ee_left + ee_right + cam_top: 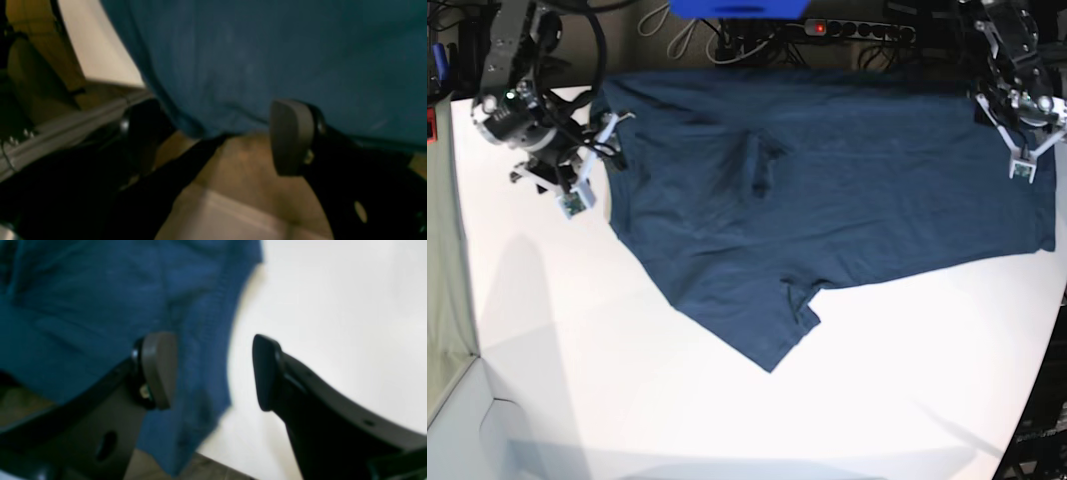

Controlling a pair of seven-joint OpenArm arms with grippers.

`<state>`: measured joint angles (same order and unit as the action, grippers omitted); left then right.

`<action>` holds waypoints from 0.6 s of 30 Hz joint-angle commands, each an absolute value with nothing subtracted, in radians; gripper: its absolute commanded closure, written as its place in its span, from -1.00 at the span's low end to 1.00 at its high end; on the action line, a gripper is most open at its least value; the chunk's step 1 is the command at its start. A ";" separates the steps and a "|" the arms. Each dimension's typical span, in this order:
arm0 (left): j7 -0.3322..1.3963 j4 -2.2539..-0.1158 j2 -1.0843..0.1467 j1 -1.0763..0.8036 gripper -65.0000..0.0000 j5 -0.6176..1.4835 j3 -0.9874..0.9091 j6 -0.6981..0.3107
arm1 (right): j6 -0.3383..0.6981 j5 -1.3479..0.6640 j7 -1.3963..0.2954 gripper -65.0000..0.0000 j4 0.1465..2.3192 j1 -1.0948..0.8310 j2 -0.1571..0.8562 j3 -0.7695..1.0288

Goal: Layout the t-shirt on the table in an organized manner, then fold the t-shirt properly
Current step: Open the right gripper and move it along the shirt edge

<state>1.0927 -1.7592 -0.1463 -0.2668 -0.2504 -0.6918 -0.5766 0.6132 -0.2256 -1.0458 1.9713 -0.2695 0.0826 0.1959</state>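
T-shirt (827, 200) lay spread across the far half of the table (627, 400), running nearly the full width, its far edge at or just over the table's back edge. One sleeve pointed toward the near side, a crease bunched near the middle. Not yet flat, not yet folded; laying out judged still in hand.

Right gripper (213, 373) sat at the shirt's edge on the base view's left. Its fingers (160, 370) stood wide apart, one over blue cloth, the other over bare white table, the hem running between them. Nothing pinched. Judged to be lined up to take that edge and draw it outward.

Left gripper (217, 136) hung at the opposite far corner, on the base view's right. Fingers (290, 136) likewise wide, with cloth well below them, not clamped. In this view the shirt draped past the table's edge, brownish floor and a pale rail below. Likely placed to catch the overhang and pull it back onto the table.

With an arm at each end, the shirt could be stretched taut between them.

Table: matte white, smooth, curved at the near right edge, much larger than the shirt. Behind it, a dark back area with a power strip (857, 30), loose cables and something bright blue (737, 8). Wrist views blurred.
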 commanded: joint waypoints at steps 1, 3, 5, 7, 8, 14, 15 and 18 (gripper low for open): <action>1.086 -1.782 -0.156 -0.262 -0.51 -0.257 -0.694 -0.575 | 0.615 -0.237 -1.027 -0.13 1.972 -0.263 0.087 0.183; 1.086 -1.785 -0.140 -0.260 -0.51 -0.257 -0.694 -0.575 | 0.615 -0.239 -1.027 -0.13 1.957 -0.262 0.087 0.160; 1.086 -1.788 -0.134 -0.259 -0.51 -0.257 -0.694 -0.575 | 0.615 -0.240 -1.027 -0.13 1.959 -0.260 0.085 0.142; 1.086 -1.787 -0.133 -0.245 -0.51 -0.259 -0.693 -0.575 | 0.615 -0.242 -1.026 -0.13 1.966 -0.257 0.081 0.116; 1.086 -1.784 -0.133 -0.245 -0.51 -0.259 -0.693 -0.575 | 0.615 -0.242 -1.026 -0.13 1.966 -0.246 0.074 0.108; 1.086 -1.773 -0.134 -0.239 -0.51 -0.257 -0.693 -0.575 | 0.615 -0.242 -1.026 -0.13 1.959 -0.206 0.041 0.094; 1.086 -1.768 -0.134 -0.239 -0.51 -0.257 -0.693 -0.575 | 0.615 -0.239 -1.027 -0.13 1.959 -0.194 0.038 0.084; 1.084 -1.719 -0.136 -0.226 -0.51 -0.257 -0.693 -0.575 | 0.615 -0.237 -1.027 -0.13 1.959 -0.188 0.038 0.036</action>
